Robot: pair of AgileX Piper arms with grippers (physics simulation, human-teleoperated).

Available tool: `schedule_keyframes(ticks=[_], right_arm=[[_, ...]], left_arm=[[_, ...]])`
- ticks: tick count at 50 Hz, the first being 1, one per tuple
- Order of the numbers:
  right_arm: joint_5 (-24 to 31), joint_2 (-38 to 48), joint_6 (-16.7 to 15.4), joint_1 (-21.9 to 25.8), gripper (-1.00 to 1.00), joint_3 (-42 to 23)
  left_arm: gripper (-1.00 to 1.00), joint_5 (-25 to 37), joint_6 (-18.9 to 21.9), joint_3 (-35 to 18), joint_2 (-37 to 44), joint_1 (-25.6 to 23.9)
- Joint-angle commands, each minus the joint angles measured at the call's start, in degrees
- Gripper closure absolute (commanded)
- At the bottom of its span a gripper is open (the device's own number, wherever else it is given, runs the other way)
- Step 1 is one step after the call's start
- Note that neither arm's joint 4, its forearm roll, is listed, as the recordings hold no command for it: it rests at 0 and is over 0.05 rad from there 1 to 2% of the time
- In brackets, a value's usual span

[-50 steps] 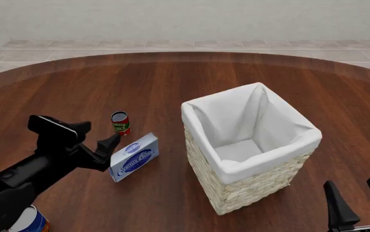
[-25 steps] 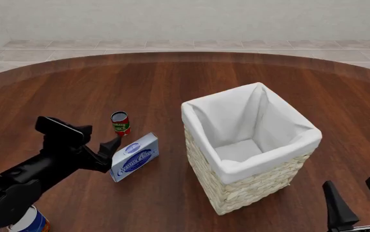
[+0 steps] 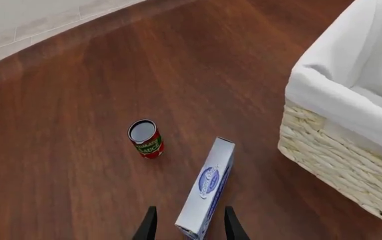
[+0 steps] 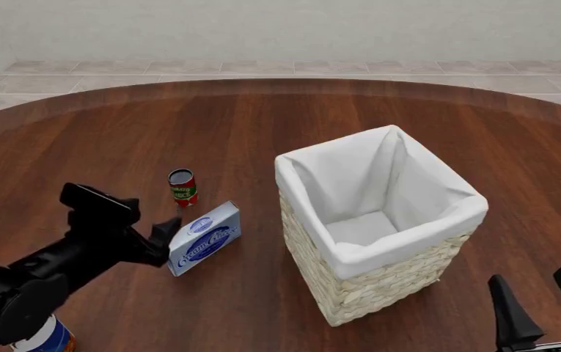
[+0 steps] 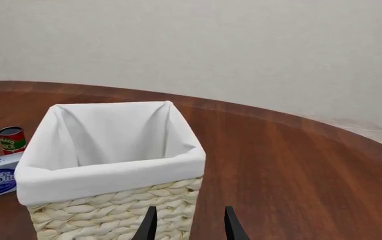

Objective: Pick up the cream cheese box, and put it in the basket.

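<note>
Script lettering on the cream cheese box (image 4: 203, 238) is unreadable; spread left tool (image 3: 189, 226) is above its near end, right tool (image 5: 188, 224) spread.

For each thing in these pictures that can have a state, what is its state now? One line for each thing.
cream cheese box: on the table on its long edge, not lifted, one end below the left fingers.
basket: upright, open, nothing visible inside.
small red-and-green can: upright on the table, beyond the box.
blue-and-orange can: near edge, mostly hidden by the left arm.
left gripper: open, above the box.
right gripper: open, holding nothing.
</note>
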Motion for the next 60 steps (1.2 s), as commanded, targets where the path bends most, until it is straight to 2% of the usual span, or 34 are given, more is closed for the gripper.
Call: schedule_keyframes(ticks=[1,60], right_arm=[[0.1,-0.2,-0.1,0.2,-1.00,0.0],[0.1,-0.2,0.1,0.0,-1.00,0.0]], left_arm=[[-1.00,-1.0,0.4,0.9,1.5,0.5],[-1.00,-6.3,1.2,1.5,10.4,-0.5]])
